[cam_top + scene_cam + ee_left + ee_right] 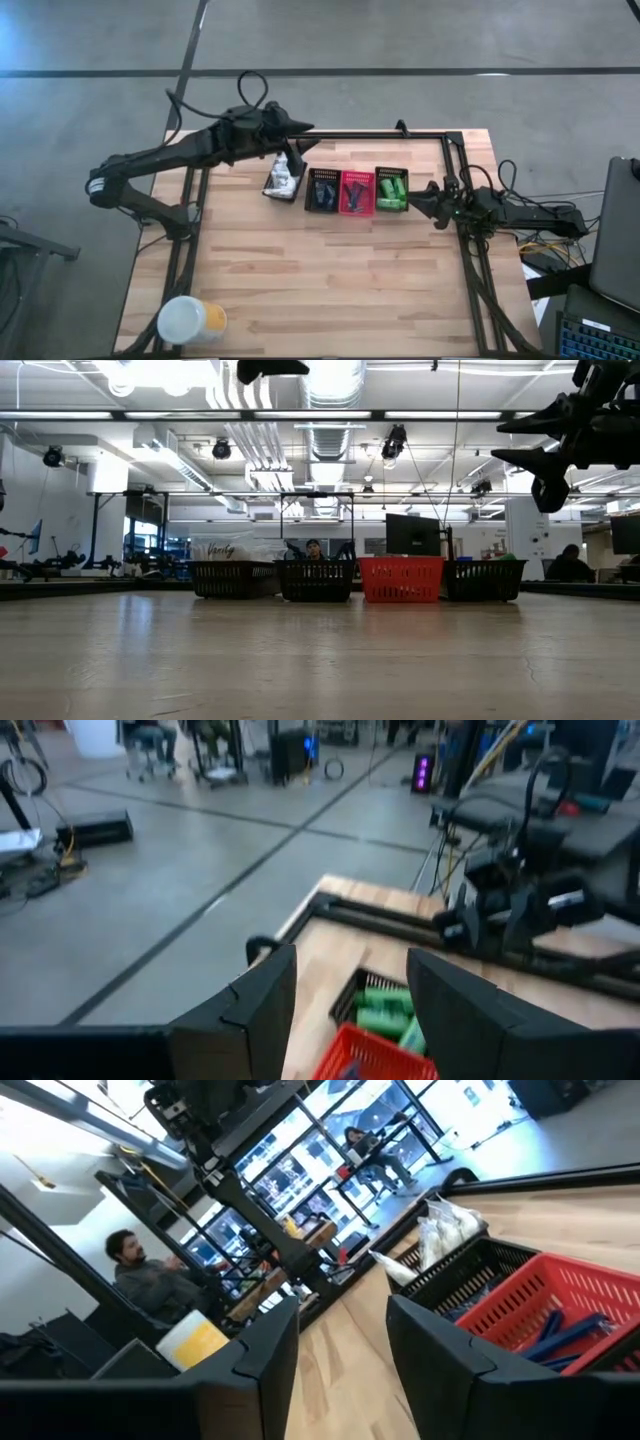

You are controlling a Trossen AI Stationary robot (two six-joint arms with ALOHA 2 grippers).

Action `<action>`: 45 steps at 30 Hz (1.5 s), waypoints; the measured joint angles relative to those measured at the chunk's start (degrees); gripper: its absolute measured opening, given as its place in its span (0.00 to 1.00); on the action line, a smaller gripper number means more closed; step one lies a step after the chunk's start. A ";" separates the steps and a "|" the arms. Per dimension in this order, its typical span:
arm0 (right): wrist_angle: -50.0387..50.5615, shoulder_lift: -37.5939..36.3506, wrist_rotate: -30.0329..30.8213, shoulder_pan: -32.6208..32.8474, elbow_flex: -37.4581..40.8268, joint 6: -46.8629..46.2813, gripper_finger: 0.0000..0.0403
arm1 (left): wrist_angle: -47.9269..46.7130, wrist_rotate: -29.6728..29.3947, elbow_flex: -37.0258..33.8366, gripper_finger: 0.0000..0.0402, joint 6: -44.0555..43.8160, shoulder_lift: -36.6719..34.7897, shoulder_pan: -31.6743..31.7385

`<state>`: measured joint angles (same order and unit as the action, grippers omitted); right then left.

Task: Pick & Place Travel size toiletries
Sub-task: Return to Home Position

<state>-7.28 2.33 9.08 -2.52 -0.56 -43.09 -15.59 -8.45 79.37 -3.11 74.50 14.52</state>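
Observation:
Four small mesh baskets stand in a row on the table. White packets (283, 180) fill the leftmost black basket, dark tubes (322, 192) lie in the second, blue-black razors (560, 1328) in the red basket (355, 192), and green bottles (391, 188) in the rightmost. My left gripper (296, 152) hovers open above the packets' basket and holds nothing; in the left wrist view it (350, 965) looks over the green bottles (385, 1010). My right gripper (418, 197) is open and raised just right of the bottles' basket; the low view shows it (512, 442) high above the table.
A large round yellow container with a white lid (190, 322) stands near the table's near left corner. A black frame rail (400, 135) runs along the far edge and down the right side. Bare wood (330, 280) lies between the baskets and the near edge. People sit beyond the table.

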 joint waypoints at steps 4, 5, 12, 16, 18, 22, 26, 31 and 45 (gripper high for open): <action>-0.03 0.02 0.00 0.00 0.00 0.01 0.35 | 1.06 -0.02 0.00 0.49 -0.42 0.02 0.00; -0.03 0.02 -0.02 0.00 0.00 0.02 0.34 | 1.12 0.00 0.00 0.49 -1.04 0.02 0.00; -0.05 0.02 0.00 0.00 0.00 0.00 0.30 | 0.56 -1.03 0.00 0.49 -1.76 -3.88 0.04; -0.05 0.02 -0.01 0.00 0.00 0.02 0.28 | 0.68 -1.42 -1.82 0.49 2.48 -8.36 0.02; -0.08 0.02 -0.02 0.00 0.00 0.01 0.27 | 1.47 -1.60 -4.88 0.49 4.26 -11.45 -0.20; -0.09 0.02 -0.02 0.00 0.00 0.02 0.25 | 8.22 -1.55 -16.46 0.49 4.79 -19.92 -0.68; -0.09 0.02 -0.02 0.00 0.00 0.02 0.23 | 24.53 -1.53 -31.56 0.49 4.71 -29.87 -0.74; -0.09 0.02 -0.02 0.00 0.00 0.02 0.20 | 42.85 -1.51 -48.04 0.49 4.66 -40.04 -1.93; -0.09 0.02 -0.02 0.00 0.00 0.02 0.12 | 47.50 -1.49 -69.35 0.49 4.80 -59.79 -9.06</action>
<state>-7.38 2.35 9.06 -2.52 -0.56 -43.07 31.90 -9.93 10.02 1.69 14.71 5.46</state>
